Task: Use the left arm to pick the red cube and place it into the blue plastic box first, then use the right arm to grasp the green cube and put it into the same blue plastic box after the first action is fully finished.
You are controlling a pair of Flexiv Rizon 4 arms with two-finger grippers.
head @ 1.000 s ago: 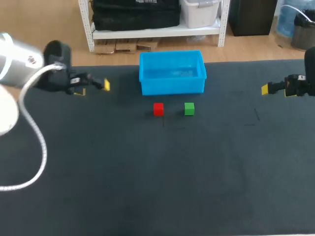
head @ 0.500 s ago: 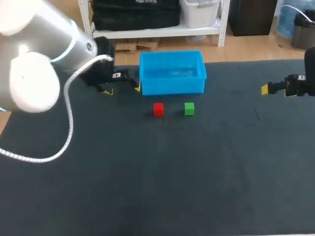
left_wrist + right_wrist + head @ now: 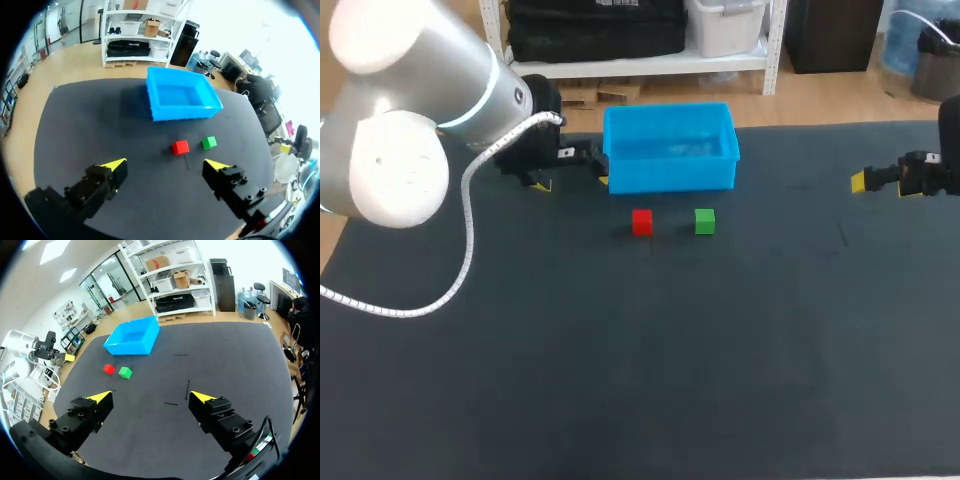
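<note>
Just in front of the box (image 3: 670,176) sit the left-hand cube (image 3: 641,222) and the right-hand cube (image 3: 705,221), side by side. The left gripper (image 3: 570,181) is just left of the box and the right gripper (image 3: 878,184) well to its right.

The head view looks steeply down on the table (image 3: 620,380) from above and behind, the left wrist view sits nearer at the table's eleven o'clock, and the right wrist view looks across from farther off at two o'clock, all three sharing the blue plastic box (image 3: 670,178), red cube (image 3: 641,222) and green cube (image 3: 705,221).
</note>
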